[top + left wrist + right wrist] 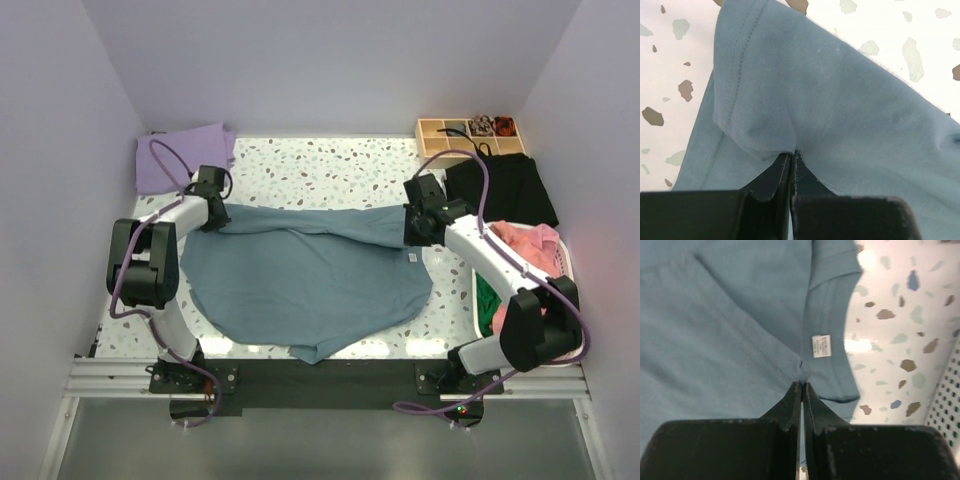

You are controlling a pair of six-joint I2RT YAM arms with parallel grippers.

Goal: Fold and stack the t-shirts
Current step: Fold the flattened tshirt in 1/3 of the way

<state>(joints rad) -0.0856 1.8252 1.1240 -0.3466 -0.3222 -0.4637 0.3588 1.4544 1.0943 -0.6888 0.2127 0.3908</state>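
The slate-blue t-shirt [310,285] lies spread over the middle of the speckled worktop [330,165], with its near hem reaching the near edge. Its far edge runs as a taut band between the two arms. The left gripper [222,214] pinches it at the far left and the right gripper [410,224] at the far right.

Both wrist views show the jaws closed narrow on a small pleat of blue cloth. The left gripper [792,156] grips beside a stitched hem. The right gripper [802,385] grips just beside a ribbed edge bearing a white label [821,346].

Step in hand, as judged: folding the far edge over the body. To do it well, both arms should probably travel together at equal height, with the band taut so the cloth lands flat. Release is best left until the carried edge lies parallel to the near hem; uneven travel would likely skew the fold.

The cloth is soft and matte, broadly flat, with shallow wrinkles radiating from each pinch and a rounded, uneven near outline.

The lavender t-shirt [185,158] lies at the far-left corner, near the left arm. At the right, a white basket [567,258] holds salmon-pink cloth [525,243] and something green [487,305]. Beyond it lie a black cloth [505,188] and a wooden compartment tray [470,135].
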